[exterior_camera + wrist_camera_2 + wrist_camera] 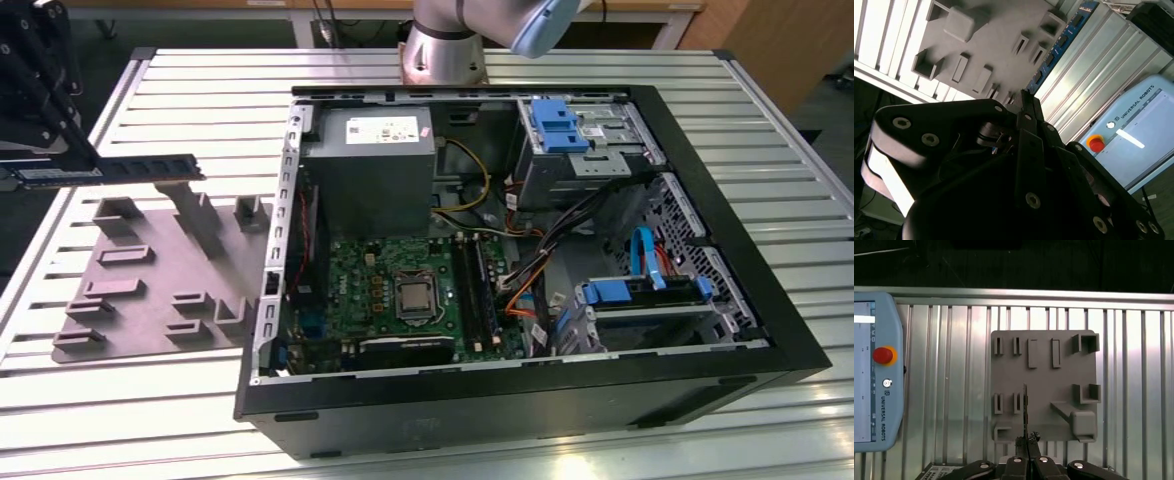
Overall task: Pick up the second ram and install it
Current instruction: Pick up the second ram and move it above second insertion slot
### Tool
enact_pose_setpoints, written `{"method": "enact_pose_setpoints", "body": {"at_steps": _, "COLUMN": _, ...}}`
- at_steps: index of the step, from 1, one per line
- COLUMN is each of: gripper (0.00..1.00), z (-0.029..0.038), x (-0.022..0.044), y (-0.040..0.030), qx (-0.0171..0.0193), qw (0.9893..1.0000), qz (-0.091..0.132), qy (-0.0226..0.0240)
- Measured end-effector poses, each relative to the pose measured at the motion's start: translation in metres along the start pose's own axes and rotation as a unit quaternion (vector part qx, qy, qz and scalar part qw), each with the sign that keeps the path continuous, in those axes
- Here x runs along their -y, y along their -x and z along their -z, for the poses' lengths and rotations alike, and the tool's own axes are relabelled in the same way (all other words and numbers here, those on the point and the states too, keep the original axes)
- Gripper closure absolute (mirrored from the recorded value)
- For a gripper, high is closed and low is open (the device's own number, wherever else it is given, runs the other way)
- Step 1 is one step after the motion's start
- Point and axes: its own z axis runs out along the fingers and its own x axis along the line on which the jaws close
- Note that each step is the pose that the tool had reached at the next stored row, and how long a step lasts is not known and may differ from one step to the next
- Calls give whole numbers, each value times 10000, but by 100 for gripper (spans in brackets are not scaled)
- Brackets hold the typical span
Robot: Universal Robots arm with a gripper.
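Tabletop (pixel 134 400) of silver slats carries everything, and the biggest thing on it is the open black computer case (pixel 507 410), filling the middle and right of the exterior view, with a grey power supply (pixel 367 160) at its upper inside and a green motherboard (pixel 360 270) below that. Long black memory slots (pixel 474 290) run along the board beside the processor socket. Just beside the case, at the left of the frame, lies the grey fixture plate (pixel 147 270) with its upright posts, which both wrist views also show (pixel 1044 385) (pixel 999 30). A pale blue teach pendant (pixel 874 370) with a red button (pixel 882 355) rests on the slats near the plate. At the upper left of the exterior view the black claw (pixel 54 168) is closed on the second ram (pixel 140 168), gripping it near the middle so the stick juts level toward the exterior view's right, over the plate's far edge and well apart from the slots. The first wrist view shows the stick edge-on (pixel 1025 410) between the fingers (pixel 1019 442).
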Motion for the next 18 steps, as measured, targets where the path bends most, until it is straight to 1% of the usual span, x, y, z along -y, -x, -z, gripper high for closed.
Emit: {"method": "enact_pose_setpoints", "body": {"at_steps": 18, "gripper": 88, "z": 5, "x": 137, "y": -1, "qx": 0, "qw": 10000, "qz": 0, "qy": 0}}
